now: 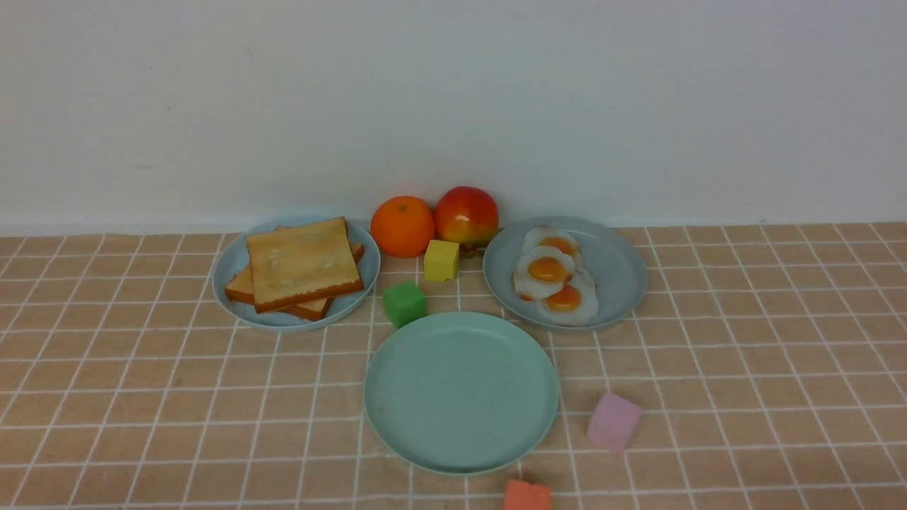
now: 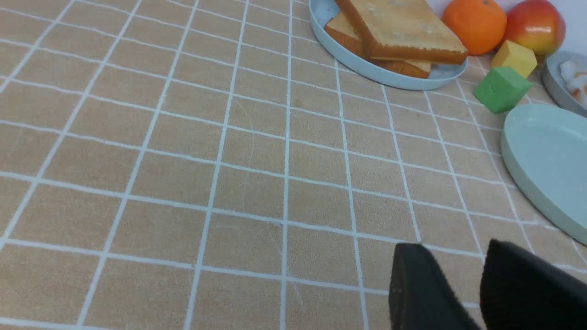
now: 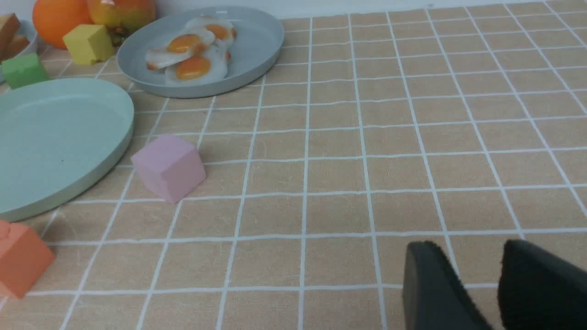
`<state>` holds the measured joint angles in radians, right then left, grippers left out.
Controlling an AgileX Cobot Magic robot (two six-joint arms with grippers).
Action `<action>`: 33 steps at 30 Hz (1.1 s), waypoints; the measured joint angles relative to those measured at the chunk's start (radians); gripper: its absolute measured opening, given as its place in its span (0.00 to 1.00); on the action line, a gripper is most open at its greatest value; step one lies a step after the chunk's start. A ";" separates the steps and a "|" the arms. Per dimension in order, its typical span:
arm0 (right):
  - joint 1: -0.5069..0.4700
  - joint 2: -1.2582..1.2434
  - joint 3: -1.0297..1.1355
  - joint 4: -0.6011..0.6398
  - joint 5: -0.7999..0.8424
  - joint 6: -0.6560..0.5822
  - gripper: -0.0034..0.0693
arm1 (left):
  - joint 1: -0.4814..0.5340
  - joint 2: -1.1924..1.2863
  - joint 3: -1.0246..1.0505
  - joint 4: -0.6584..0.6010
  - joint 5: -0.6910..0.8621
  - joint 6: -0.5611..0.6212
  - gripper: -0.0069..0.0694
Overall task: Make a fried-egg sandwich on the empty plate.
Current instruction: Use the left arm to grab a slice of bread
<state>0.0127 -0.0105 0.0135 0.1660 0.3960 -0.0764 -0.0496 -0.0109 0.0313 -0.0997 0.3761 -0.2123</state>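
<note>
The empty plate (image 1: pixel 460 393), mint-green with a low rim, lies bare at the front middle of the checked cloth. Two toast slices (image 1: pixel 301 265) are stacked on a pale blue plate (image 1: pixel 230 273) behind it to the left. Three fried eggs (image 1: pixel 549 273) lie on a grey-blue plate (image 1: pixel 616 265) behind it to the right. Neither gripper shows in the front view. The left gripper (image 2: pixel 454 250) hovers over bare cloth, open and holding nothing, left of the empty plate (image 2: pixel 545 156). The right gripper (image 3: pixel 467 247) is open over bare cloth too, well right of the empty plate (image 3: pixel 55 133).
An orange (image 1: pixel 402 225) and an apple (image 1: pixel 466 214) stand at the back between the two food plates. A yellow cube (image 1: pixel 441 260) and a green cube (image 1: pixel 404 303) sit just behind the empty plate. A pink cube (image 1: pixel 613 421) and an orange-red cube (image 1: pixel 527 495) lie at its front right.
</note>
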 joint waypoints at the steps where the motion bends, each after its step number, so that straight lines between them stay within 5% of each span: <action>1: 0.000 0.000 0.000 0.000 0.000 0.000 0.38 | 0.000 0.000 0.000 0.000 0.000 0.000 0.39; 23: 0.000 0.000 0.000 0.000 0.000 0.000 0.38 | 0.000 0.000 0.000 0.122 -0.026 0.043 0.40; 33: 0.007 0.000 0.000 0.000 0.000 0.000 0.38 | 0.000 0.000 0.000 -0.306 -0.385 -0.232 0.40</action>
<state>0.0202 -0.0105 0.0135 0.1660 0.3960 -0.0764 -0.0496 -0.0109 0.0313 -0.4055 -0.0091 -0.4439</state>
